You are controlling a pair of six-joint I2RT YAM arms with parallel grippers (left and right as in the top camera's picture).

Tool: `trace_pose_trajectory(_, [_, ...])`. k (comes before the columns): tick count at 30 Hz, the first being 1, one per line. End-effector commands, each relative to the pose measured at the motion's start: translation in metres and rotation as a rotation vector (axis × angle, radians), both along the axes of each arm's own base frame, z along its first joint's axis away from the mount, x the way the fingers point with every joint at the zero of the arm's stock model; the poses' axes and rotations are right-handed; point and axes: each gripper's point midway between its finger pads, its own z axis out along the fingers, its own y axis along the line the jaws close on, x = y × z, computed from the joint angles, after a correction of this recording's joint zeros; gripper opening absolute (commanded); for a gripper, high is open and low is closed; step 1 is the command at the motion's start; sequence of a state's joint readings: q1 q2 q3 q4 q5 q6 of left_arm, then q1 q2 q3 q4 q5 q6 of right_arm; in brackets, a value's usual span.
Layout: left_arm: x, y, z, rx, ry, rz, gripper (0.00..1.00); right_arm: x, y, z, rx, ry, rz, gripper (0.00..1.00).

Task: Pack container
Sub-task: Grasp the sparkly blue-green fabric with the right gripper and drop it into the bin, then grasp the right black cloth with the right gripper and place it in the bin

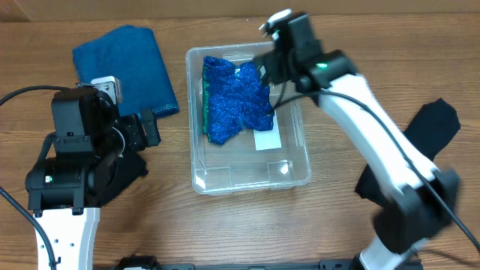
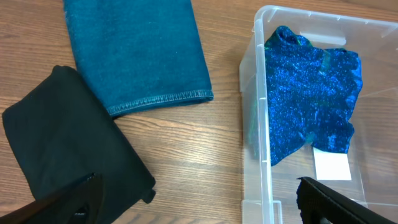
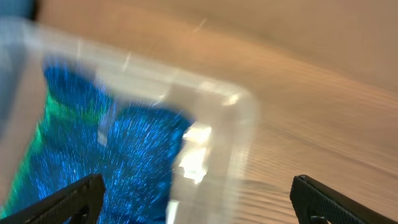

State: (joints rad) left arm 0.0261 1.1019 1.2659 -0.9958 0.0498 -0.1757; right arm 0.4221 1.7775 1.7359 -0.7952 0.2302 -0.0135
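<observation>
The clear container [image 1: 194, 150] stands mid-table with a white label [image 1: 267, 139] on its bottom. A sparkly blue cloth [image 1: 232, 101] lies crumpled in its far half. My right gripper [image 1: 271, 71] hovers open and empty over the container's far right corner; its blurred wrist view shows that corner [image 3: 239, 106] and the cloth [image 3: 112, 155] between the jaws [image 3: 199, 205]. My left gripper [image 1: 148, 129] is open and empty, left of the container. Its wrist view [image 2: 199, 208] shows the container wall [image 2: 252, 124] and the blue cloth [image 2: 311, 93].
A folded teal towel [image 1: 127, 67] lies at the back left and also shows in the left wrist view [image 2: 137, 50]. A black cloth [image 2: 68, 143] lies under my left arm. Another black cloth [image 1: 431, 127] lies at the right, partly behind my right arm.
</observation>
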Motion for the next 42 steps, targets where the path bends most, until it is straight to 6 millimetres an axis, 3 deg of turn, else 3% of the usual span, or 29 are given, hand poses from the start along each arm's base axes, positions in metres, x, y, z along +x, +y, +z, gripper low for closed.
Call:
trace_pose_trajectory(1, [0.003, -0.004, 0.009, 0.006, -0.026, -0.027, 1.00, -0.037, -0.135, 0.116, 0.214, -0.223, -0.524, 1.00])
trace_pose_trajectory(3, [0.003, -0.004, 0.009, 0.006, -0.026, -0.027, 1.00, -0.072, -0.230, 0.099, 0.312, -0.129, -0.822, 1.00])
trace_pose_trajectory(4, [0.003, -0.004, 0.009, 0.006, -0.026, -0.027, 1.00, -0.086, -0.263, 0.084, 0.338, -0.060, -0.902, 1.00])
trace_pose_trajectory(6, [0.004, -0.004, 0.009, 0.006, -0.026, -0.027, 1.00, -0.110, -0.316, 0.049, 0.404, 0.053, -1.040, 1.00])
trace_pose_trajectory(8, [0.004, -0.004, 0.009, 0.006, -0.027, -0.027, 1.00, -0.144, -0.370, -0.013, 0.481, 0.203, -1.217, 1.00])
trace_pose_trajectory(9, [0.004, -0.004, 0.009, 0.006, -0.026, -0.027, 1.00, -0.155, -0.379, -0.040, 0.503, 0.274, -1.250, 1.00])
trace_pose_trajectory(11, [0.004, -0.003, 0.010, 0.006, -0.027, -0.027, 1.00, -0.191, -0.371, -0.119, 0.543, 0.500, -1.304, 1.00])
trace_pose_trajectory(15, [0.005, -0.003, 0.010, 0.006, -0.033, -0.027, 1.00, -0.220, -0.331, -0.200, 0.591, 0.660, -1.225, 1.00])
trace_pose_trajectory(18, [0.007, -0.003, 0.008, 0.006, -0.026, -0.027, 1.00, -0.231, -0.322, -0.236, 0.599, 0.651, -1.225, 1.00])
trace_pose_trajectory(22, [0.011, -0.003, 0.001, 0.005, -0.001, -0.027, 1.00, -0.234, -0.316, -0.260, 0.606, 0.617, -1.207, 1.00])
trace_pose_trajectory(24, [0.013, -0.003, 0.001, 0.005, -0.004, -0.027, 1.00, -0.227, -0.306, -0.257, 0.673, 0.621, -1.161, 0.75])
trace_pose_trajectory(25, [0.014, -0.003, 0.001, 0.005, -0.007, -0.027, 1.00, -0.219, -0.296, -0.254, 0.734, 0.620, -1.098, 0.49])
trace_pose_trajectory(28, [0.014, -0.003, 0.001, 0.005, -0.007, -0.027, 1.00, -0.202, -0.269, -0.239, 0.906, 0.612, -0.959, 0.04])
trace_pose_trajectory(29, [0.014, -0.003, 0.001, 0.006, -0.008, -0.027, 1.00, -0.196, -0.262, -0.232, 0.947, 0.602, -0.902, 0.04])
trace_pose_trajectory(32, [0.014, -0.003, 0.002, 0.005, -0.009, -0.027, 1.00, -0.171, -0.246, -0.180, 0.990, 0.498, -0.690, 0.04])
trace_pose_trajectory(35, [0.015, -0.003, 0.002, 0.005, -0.011, -0.027, 1.00, -0.129, -0.211, -0.059, 0.850, 0.269, -0.388, 0.04])
trace_pose_trajectory(36, [0.015, -0.003, 0.002, 0.005, -0.011, -0.027, 1.00, -0.120, -0.194, -0.025, 0.817, 0.216, -0.305, 0.04])
trace_pose_trajectory(37, [0.015, -0.003, 0.002, 0.005, -0.011, -0.027, 1.00, -0.108, -0.165, 0.025, 0.762, 0.139, -0.180, 0.04])
trace_pose_trajectory(38, [0.015, -0.003, 0.002, 0.005, -0.012, -0.027, 1.00, -0.103, -0.147, 0.050, 0.728, 0.101, -0.115, 0.04])
trace_pose_trajectory(39, [0.015, -0.003, 0.002, 0.005, -0.012, -0.027, 1.00, -0.096, -0.116, 0.081, 0.676, 0.048, -0.029, 0.04])
trace_pose_trajectory(40, [0.015, -0.003, 0.002, 0.005, -0.011, -0.027, 1.00, -0.093, -0.094, 0.095, 0.647, 0.024, 0.027, 0.04])
trace_pose_trajectory(41, [0.015, -0.003, 0.002, 0.005, -0.011, -0.027, 1.00, -0.087, -0.056, 0.104, 0.615, 0.021, 0.105, 0.04])
trace_pose_trajectory(42, [0.015, -0.003, 0.002, 0.005, -0.011, -0.027, 1.00, -0.083, -0.037, 0.101, 0.615, 0.039, 0.126, 0.04])
